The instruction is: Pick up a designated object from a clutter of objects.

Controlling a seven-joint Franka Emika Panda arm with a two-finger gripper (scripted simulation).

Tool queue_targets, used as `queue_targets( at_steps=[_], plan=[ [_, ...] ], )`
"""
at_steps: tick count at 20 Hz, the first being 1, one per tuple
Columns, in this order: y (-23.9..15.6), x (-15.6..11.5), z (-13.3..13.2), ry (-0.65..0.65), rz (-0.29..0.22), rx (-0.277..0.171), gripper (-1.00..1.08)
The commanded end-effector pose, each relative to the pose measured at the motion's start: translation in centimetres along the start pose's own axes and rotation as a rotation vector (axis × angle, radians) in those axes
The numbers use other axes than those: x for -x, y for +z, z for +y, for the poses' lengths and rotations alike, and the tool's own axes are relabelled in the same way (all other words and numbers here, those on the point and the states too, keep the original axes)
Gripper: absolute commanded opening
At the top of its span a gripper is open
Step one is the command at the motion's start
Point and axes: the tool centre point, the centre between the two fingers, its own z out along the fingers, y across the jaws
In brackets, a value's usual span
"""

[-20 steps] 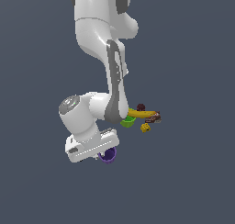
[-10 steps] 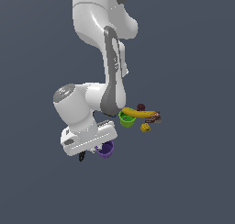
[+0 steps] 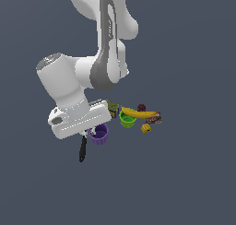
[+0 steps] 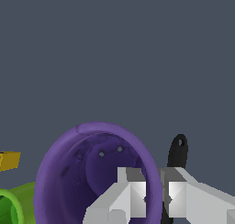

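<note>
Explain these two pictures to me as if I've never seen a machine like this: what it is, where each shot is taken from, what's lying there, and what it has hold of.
These are simulator renders, not photographs. The big white shape in the exterior view is a robot arm, seen by a camera standing off it. The other picture comes from a camera on the arm's wrist, looking along its gripper.

On the plain grey surface lies a small cluster: a purple cup, a black spatula, a lime-green cup, a yellow banana, a dark plum, a small yellow piece and two small boxes.

In the wrist view, the two white fingers straddle the purple cup's rim, one inside, one outside. They look closed on the wall, though whether the cup is lifted I cannot tell.
</note>
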Motion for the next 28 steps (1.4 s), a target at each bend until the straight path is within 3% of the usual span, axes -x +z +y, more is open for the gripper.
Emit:
queue_targets(
  at_steps=[1, 19, 28],
  plan=[
    [-2.6, 0.5, -0.1, 0.000, 0.002, 0.001, -1.00],
    [-22.8, 4.7, -0.3, -0.001, 0.003, 0.000, -1.00],
    [-29.5, 6.0, -0.2, -0.001, 0.002, 0.000, -1.00]
  ],
)
